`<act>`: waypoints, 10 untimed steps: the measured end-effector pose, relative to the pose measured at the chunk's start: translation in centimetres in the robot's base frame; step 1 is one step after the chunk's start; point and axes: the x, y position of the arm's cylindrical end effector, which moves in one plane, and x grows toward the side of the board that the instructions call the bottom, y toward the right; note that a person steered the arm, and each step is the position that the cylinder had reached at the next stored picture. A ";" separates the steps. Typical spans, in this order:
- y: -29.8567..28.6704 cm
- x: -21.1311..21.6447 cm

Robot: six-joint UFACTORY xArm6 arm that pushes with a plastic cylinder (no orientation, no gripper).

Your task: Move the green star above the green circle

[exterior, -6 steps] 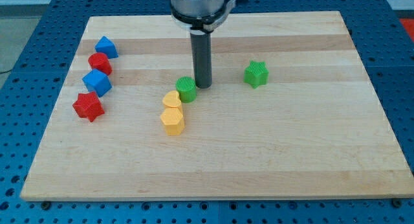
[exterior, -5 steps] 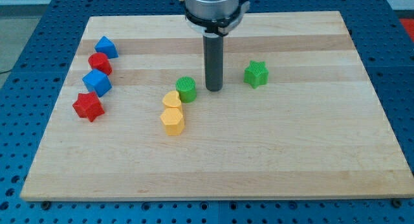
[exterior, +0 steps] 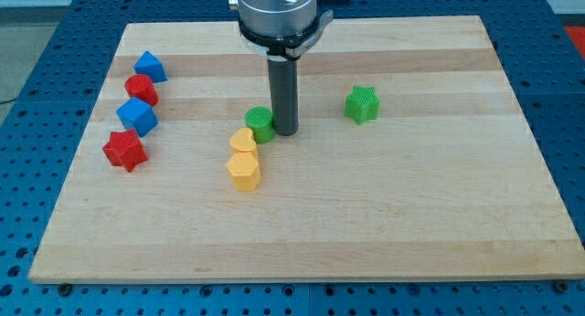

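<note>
Camera view gives you the whole wooden board (exterior: 384, 225) from above its bottom edge, with my tip (exterior: 284, 132) planted near the middle. The rod is a plain dark cylinder with nothing on it to spread or pinch, and its lower end sits on the wood, touching or just beside the green circle (exterior: 260, 124) at that block's 3 o'clock side.

The green star (exterior: 362, 104) is the thing you care about. It is a small, bright green block with a ridged top and short blunt points, standing flat on the board. It lies at roughly 2 o'clock from my tip, well apart from it, and at about 3 o'clock from the green circle, slightly higher in the view. Nothing touches it.

The green circle is a short round block in the same green. At its 7 o'clock, touching it or just beside it, you see a yellow block (exterior: 242, 140), and directly at that one's 6 o'clock a second yellow block (exterior: 243, 170) presses against it; their exact shapes are hard to make out.

Toward 9 o'clock on the board a loose column runs down: a blue block (exterior: 149, 66), a red circle (exterior: 141, 89), another blue block (exterior: 137, 116) and a red star (exterior: 124, 150).
</note>
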 end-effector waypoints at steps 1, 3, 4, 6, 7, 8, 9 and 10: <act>-0.3 -0.7; -0.5 -2.6; 0.1 -2.5; 1.6 2.2; 1.0 2.2; 0.5 1.6; 0.5 0.9; 0.5 0.1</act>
